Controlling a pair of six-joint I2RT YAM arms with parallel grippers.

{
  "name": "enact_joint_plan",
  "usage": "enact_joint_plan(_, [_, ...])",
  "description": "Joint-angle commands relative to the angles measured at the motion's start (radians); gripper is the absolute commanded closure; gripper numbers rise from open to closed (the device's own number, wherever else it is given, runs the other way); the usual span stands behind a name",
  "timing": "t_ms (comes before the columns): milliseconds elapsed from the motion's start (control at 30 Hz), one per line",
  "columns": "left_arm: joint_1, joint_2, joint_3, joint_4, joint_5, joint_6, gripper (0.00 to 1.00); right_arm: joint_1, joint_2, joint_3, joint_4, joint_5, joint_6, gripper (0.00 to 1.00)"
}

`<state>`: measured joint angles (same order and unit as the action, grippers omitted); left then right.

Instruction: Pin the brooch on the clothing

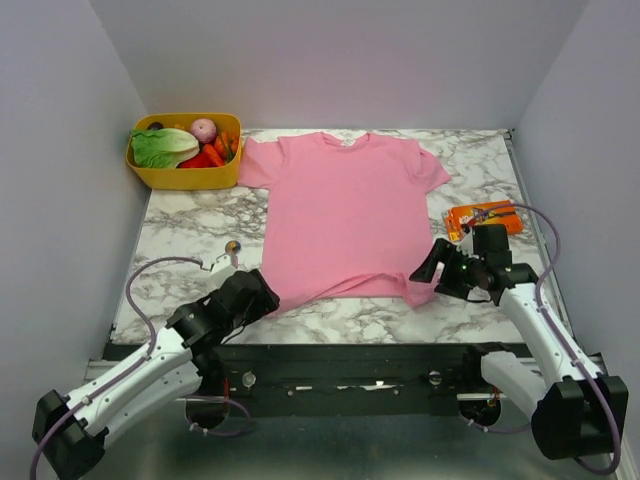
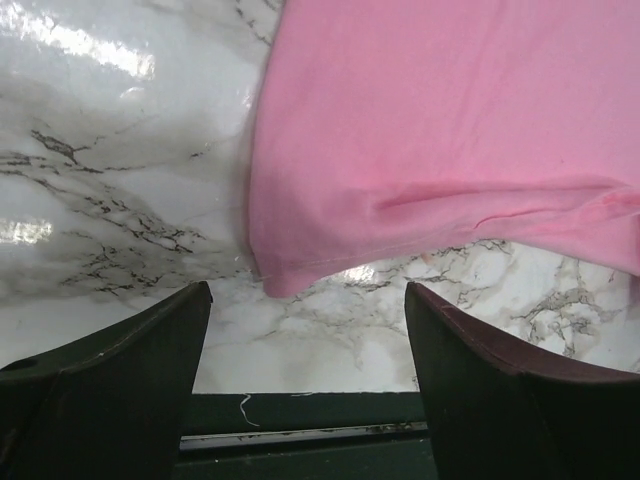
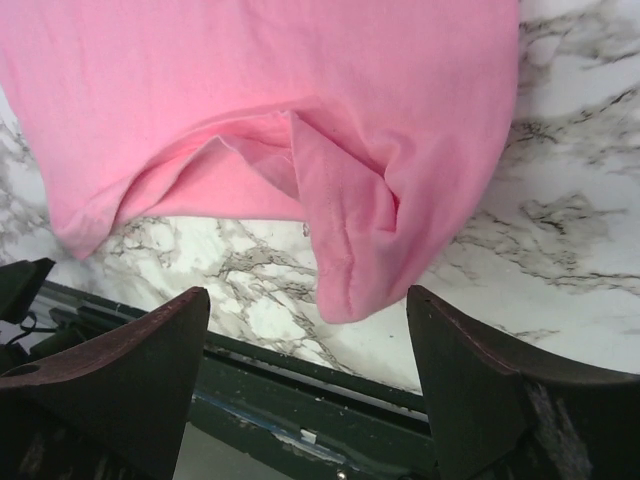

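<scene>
Across the middle of the marble counter lies the clothing, a pink T-shirt spread flat with its neck toward the far edge and its hem toward the near edge. Just off the shirt's left side, near the hem but apart from the cloth, the brooch sits on bare marble. At the hem's left corner the left gripper hovers with its jaws spread wide and nothing between them. The right gripper is equally wide and empty at the right corner, where the hem is folded over on itself. A yellow tub of vegetables fills the far left corner. The shirt looks light and limp, likely to bunch rather than slide whole, so a pinch on the hem should hold it taut. The brooch seems hard, light and prone to skid on polished marble; closing low across its rim looks safest. Which way its pin faces is too small to tell.
</scene>
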<state>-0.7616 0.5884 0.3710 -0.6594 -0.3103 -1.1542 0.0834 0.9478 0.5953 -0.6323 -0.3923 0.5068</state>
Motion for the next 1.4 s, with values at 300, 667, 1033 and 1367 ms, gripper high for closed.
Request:
enact_joint_plan(300, [-0.005,0.307,0.135,0.3,-0.02,0.206,0.13,0.346,0.1,0.08,-0.075,0.323,0.024,0.12])
enact_joint_plan(667, [-0.007,0.442,0.174,0.388,0.019,0.263,0.14,0.475,0.41,0.182,-0.075,0.622,0.019,0.2])
enact_joint_plan(1033, [-0.005,0.461,0.148,0.406,0.014,0.251,0.15,0.529,0.464,0.136,-0.056,0.536,0.078,0.86])
enact_joint_plan(1367, [-0.002,0.542,0.141,0.403,0.031,0.235,0.18,0.536,0.353,0.208,-0.32,0.65,0.13,0.98])
